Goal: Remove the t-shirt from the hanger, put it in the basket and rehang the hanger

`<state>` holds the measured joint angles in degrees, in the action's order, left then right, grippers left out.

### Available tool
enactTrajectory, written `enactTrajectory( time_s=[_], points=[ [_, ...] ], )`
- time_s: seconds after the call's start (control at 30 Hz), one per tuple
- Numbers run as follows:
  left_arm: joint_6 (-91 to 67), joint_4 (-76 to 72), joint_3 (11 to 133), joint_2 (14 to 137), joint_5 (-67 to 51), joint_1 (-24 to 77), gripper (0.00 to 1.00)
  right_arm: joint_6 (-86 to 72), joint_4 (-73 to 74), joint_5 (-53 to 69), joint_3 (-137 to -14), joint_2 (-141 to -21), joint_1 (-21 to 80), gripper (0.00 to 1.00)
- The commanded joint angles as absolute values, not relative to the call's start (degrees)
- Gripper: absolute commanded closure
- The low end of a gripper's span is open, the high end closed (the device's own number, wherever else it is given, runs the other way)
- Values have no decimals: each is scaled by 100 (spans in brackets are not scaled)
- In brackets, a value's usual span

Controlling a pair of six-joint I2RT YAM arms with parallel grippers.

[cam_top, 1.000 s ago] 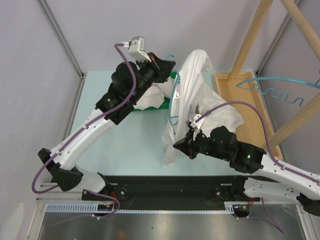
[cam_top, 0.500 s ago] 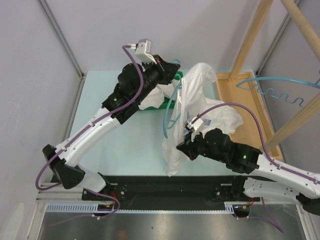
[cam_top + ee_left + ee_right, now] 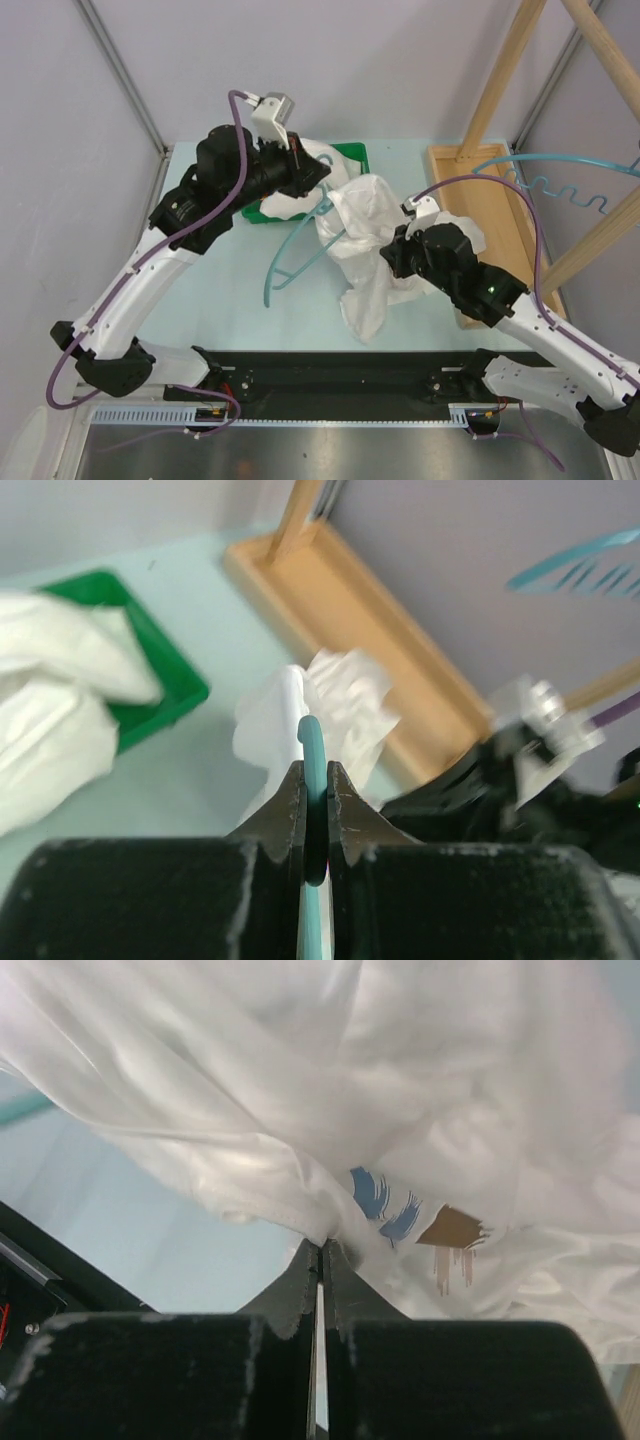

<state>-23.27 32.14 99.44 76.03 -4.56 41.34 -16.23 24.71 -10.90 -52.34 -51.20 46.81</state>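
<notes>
A white t-shirt (image 3: 372, 238) with a small blue and brown print (image 3: 440, 1226) hangs bunched over the table's middle. A teal hanger (image 3: 290, 262) sticks out to its left, mostly clear of the cloth. My left gripper (image 3: 318, 178) is shut on the hanger's wire (image 3: 314, 770), holding it up near the green tray. My right gripper (image 3: 393, 252) is shut on a fold of the t-shirt (image 3: 322, 1242), at the shirt's right side.
A green tray (image 3: 350, 155) with folded white shirts (image 3: 60, 695) sits at the back. A wooden rack base (image 3: 492, 200) stands at the right, with another teal hanger (image 3: 545, 175) hanging on it. The black arm rail (image 3: 350, 375) runs along the near edge.
My left gripper has drawn the hanger toward the near edge and to the left, out of the shirt. My right gripper has moved up and right with the shirt, which has dropped lower and bunched.
</notes>
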Motion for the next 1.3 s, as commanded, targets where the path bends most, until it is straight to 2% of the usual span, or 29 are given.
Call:
enactTrajectory(
  time_s=[0.0, 0.27, 0.33, 0.37, 0.43, 0.47, 0.5, 0.53, 0.63, 0.7, 0.87, 1.1, 1.27],
  points=[
    [-1539, 4315, 9520, 7164, -19, 4052, 100, -1476, 2285, -1002, -5616, -5369, 4667, 100],
    [-1205, 4720, 9317, 6812, -35, 4025, 100, -1907, 2364, -774, -4957, -5414, 4676, 99],
    [-1239, 4659, 9167, 6698, 385, 4025, 100, -1977, 2382, -467, -4878, -5309, 4684, 92],
    [-1361, 4519, 9123, 6593, 569, 4025, 100, -1995, 2391, -335, -4878, -5274, 4693, 84],
    [-1485, 4220, 8834, 6154, 1008, 4025, 100, -2065, 2452, -123, -4939, -5177, 4807, 80],
    [-1572, 3845, 8720, 5996, 1106, 4025, 100, -2074, 2478, -106, -4974, -5151, 4860, 67],
    [-1608, 3623, 8466, 5672, 1160, 4025, 100, -2135, 2548, -132, -5001, -5116, 4982, 59],
    [-1661, 3386, 8325, 5521, 1160, 4025, 100, -2162, 2610, -167, -5140, -5089, 5044, 40],
    [-2046, 2289, 7780, 5133, 776, 4025, 100, -2294, 2900, -483, -5622, -5089, 5325, 13],
    [-2214, 1813, 7384, 4993, 459, 4025, 100, -2329, 3032, -649, -5896, -5106, 5571, 7],
    [-2917, 529, 6664, 4913, 44, 4025, 100, -2820, 2823, -554, -6635, -5255, 5914, 5],
    [-3348, -518, 6451, 5378, 219, 4025, 100, -3313, 1574, -53, -7021, -5966, 6380, 7],
    [-3542, -905, 6451, 5589, 518, 4034, 100, -3042, 1582, -148, -7339, -6494, 6836, 18]
  ],
)
